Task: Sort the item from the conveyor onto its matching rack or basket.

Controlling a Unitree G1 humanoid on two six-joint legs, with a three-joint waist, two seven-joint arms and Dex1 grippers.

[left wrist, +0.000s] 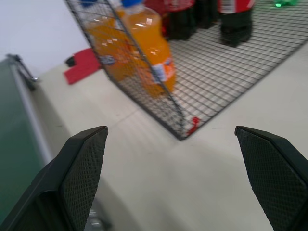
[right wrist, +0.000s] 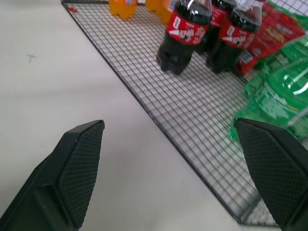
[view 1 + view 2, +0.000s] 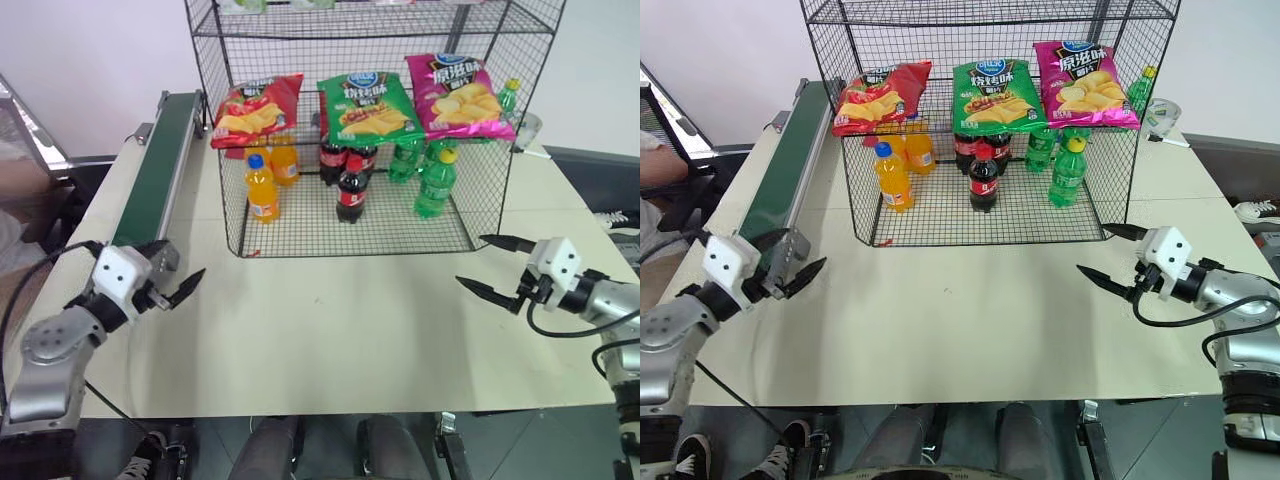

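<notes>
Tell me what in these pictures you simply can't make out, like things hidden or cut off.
- rack: its upper shelves are cut off by the top edge of both eye views, so what lies there is unreadable.
- conveyor: its near end is hidden behind the left gripper.
- red item behind the rack: too blurred in the left wrist view to identify.
- green bottles: cut off by the right wrist view's edge.

The red chip bag (image 3: 256, 110) is glossy crinkled foil, like the green bag (image 3: 368, 106) and pink bag (image 3: 460, 96) beside it. The rack (image 3: 300, 225) is thin black wire mesh. The conveyor (image 3: 160, 165) has a matt dark-green belt in grey metal. The table (image 3: 330, 330) is smooth, matt cream. Gripper fingers (image 1: 84, 173) show textured black pads.
</notes>
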